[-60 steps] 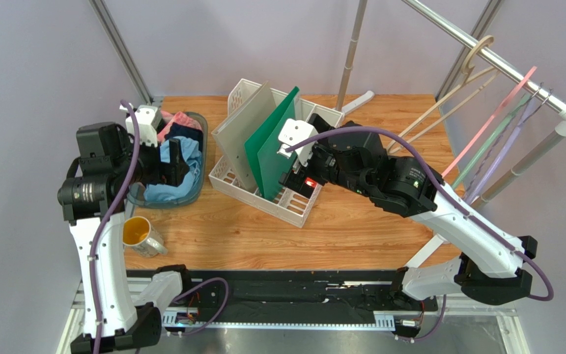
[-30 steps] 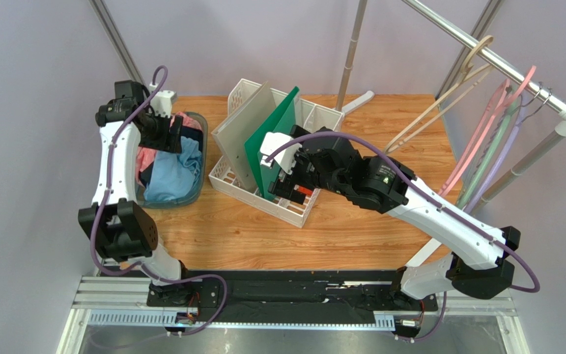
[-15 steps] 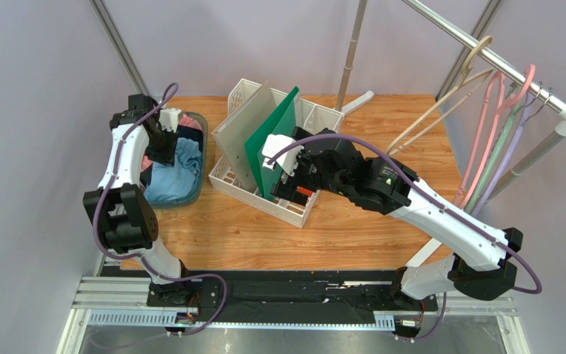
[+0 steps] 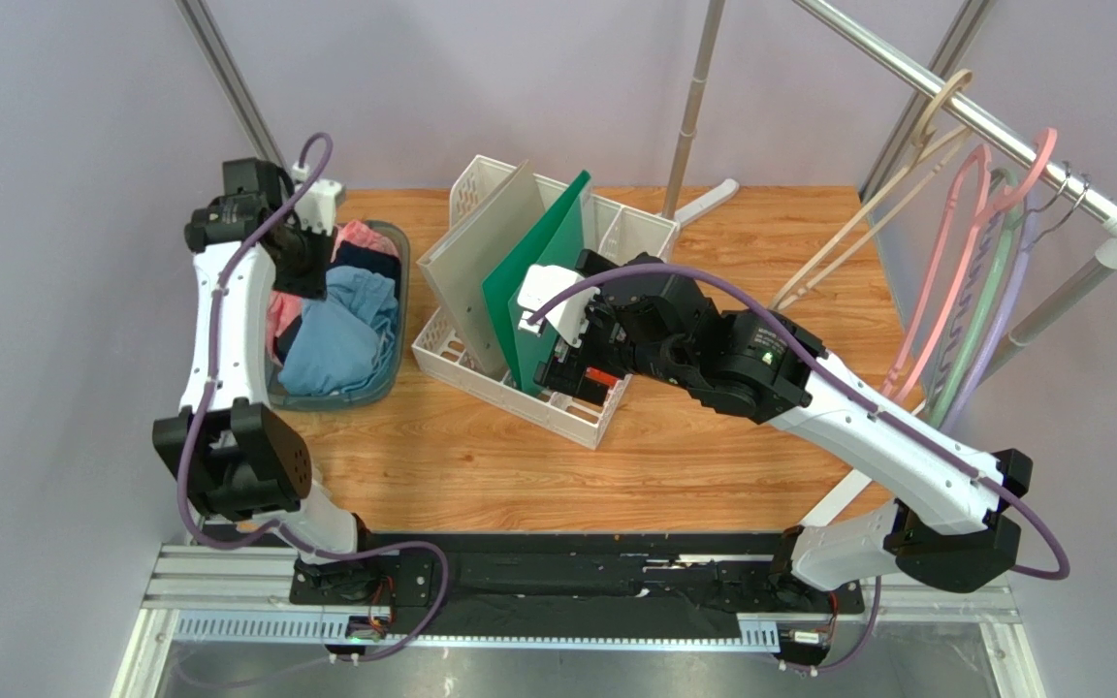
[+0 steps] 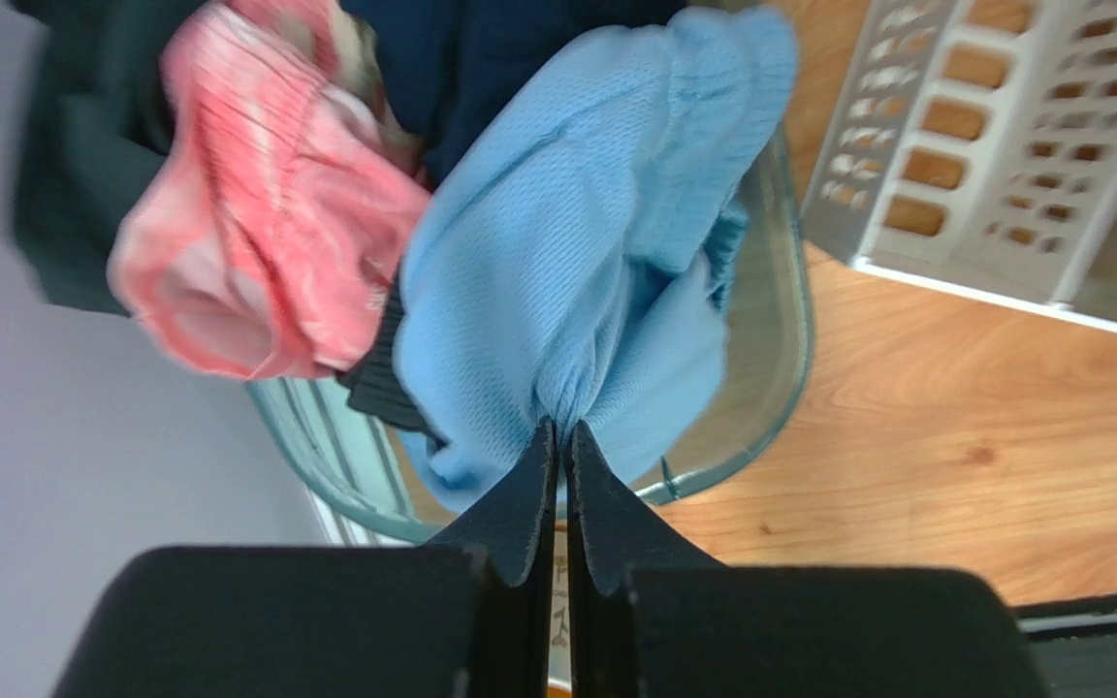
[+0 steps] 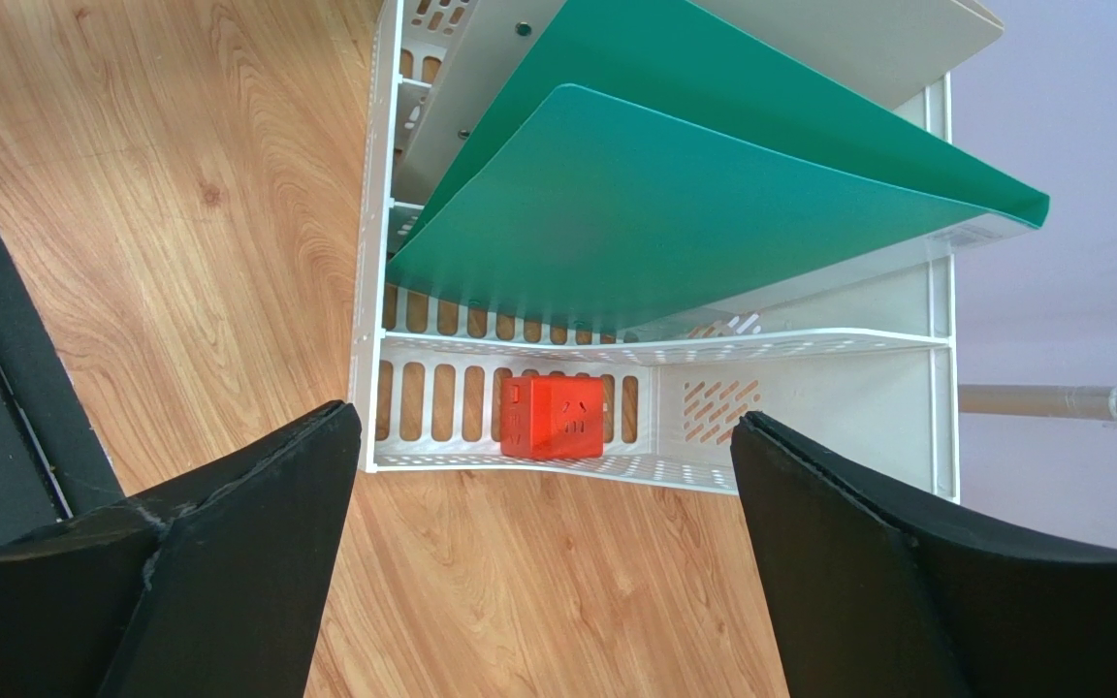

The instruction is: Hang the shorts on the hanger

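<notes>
The light sky-blue shorts [image 4: 334,338] lie bunched in a clear basket [image 4: 394,356] at the table's left, and the left wrist view shows their mesh fabric [image 5: 579,262] up close. My left gripper [image 4: 313,265] hangs over the basket's far end. In its wrist view that gripper [image 5: 562,432] is shut on a pinched fold of the shorts, which is drawn up into a peak. The pale beige hanger [image 4: 870,204] hangs from the rail at the far right. My right gripper [image 4: 562,364] stands wide open and empty [image 6: 543,425] over the front of the file rack.
A pink cloth [image 5: 266,247] and a dark navy garment [image 5: 492,58] share the basket's inside with its rim [image 5: 780,422] around them. The white file rack [image 4: 579,415] holds a green folder [image 4: 543,277], a beige board and a red cube [image 6: 562,418]. Thin pink, green and purple hangers [image 4: 965,291] hang on the rail.
My left gripper has shut on the shorts and drawn back slightly, pulling a fold up. The thin hangers have swung on the rail. The right arm has lowered slightly.
</notes>
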Controlling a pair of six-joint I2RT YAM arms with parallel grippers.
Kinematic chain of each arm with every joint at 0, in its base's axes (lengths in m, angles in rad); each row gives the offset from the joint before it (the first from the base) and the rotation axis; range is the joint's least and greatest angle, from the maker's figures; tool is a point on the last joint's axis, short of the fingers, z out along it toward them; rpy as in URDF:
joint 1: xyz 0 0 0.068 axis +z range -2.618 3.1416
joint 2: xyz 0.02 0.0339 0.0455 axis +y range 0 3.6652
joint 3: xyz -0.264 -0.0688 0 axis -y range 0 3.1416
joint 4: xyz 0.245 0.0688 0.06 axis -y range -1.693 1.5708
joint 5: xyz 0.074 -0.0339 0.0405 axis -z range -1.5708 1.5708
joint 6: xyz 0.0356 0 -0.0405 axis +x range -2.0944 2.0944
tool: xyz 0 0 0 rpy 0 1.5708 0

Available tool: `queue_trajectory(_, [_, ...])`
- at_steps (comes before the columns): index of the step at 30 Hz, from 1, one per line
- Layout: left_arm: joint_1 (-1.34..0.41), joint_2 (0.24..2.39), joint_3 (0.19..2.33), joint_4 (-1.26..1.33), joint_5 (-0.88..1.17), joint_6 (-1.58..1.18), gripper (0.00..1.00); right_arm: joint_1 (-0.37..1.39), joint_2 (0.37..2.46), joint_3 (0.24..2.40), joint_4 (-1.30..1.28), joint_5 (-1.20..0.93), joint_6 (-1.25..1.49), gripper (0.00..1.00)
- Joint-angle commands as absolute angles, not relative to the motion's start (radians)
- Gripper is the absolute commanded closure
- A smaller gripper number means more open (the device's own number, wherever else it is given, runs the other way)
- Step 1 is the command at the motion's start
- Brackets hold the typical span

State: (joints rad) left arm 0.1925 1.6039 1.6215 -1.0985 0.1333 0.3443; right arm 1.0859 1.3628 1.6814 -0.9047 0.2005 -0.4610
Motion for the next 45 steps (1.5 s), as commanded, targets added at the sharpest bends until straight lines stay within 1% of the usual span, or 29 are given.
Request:
queue_trajectory(1, [0.199, 1.473, 1.828, -1.206, 0.274, 0.322, 1.0, 1.089, 1.331, 1.678, -0.879, 0.21, -0.469, 0.0])
queue_trajectory(7, [0.201, 1.425, 2.024, -1.272, 0.356, 0.285, 1.0, 1.089, 1.339, 1.687, -0.876, 0.21, -0.468, 0.0])
queue_trajectory(11, [0.201, 1.416, 2.138, -1.279, 0.374, 0.242, 1.0, 1.089, 1.338, 1.694, -0.873, 0.215, -0.465, 0.0])
queue_trajectory(17, [0.199, 1.417, 2.33, -1.244, 0.368, 0.166, 1.0, 1.089, 1.335, 1.695, -0.868, 0.224, -0.462, 0.0])
queue_trajectory(22, [0.199, 1.408, 2.446, -1.183, 0.396, 0.106, 1.0, 1.091, 1.335, 1.697, -0.862, 0.225, -0.457, 0.0])
queue_trajectory(30, [0.199, 1.359, 2.499, -1.062, 0.46, 0.005, 1.0, 1.089, 1.33, 1.704, -0.842, 0.232, -0.437, 0.01])
queue_trajectory(37, [0.199, 1.308, 2.525, -0.855, 0.531, -0.161, 1.0, 1.089, 1.298, 1.674, -0.789, 0.194, -0.38, 0.01])
queue_trajectory(39, [0.199, 1.307, 2.539, -0.809, 0.525, -0.207, 1.0, 1.089, 1.247, 1.599, -0.698, 0.149, -0.382, 0.01])
queue_trajectory(41, [0.199, 1.301, 2.539, -0.781, 0.528, -0.232, 1.0, 1.088, 1.192, 1.536, -0.571, 0.054, -0.393, 0.0])
queue_trajectory(43, [0.199, 1.292, 2.542, -0.746, 0.537, -0.261, 1.0, 1.101, 1.18, 1.471, -0.487, 0.014, -0.391, 0.0])
queue_trajectory(45, [0.199, 1.282, 2.542, -0.706, 0.561, -0.284, 1.0, 1.124, 1.207, 1.462, -0.399, -0.02, -0.4, 0.0])
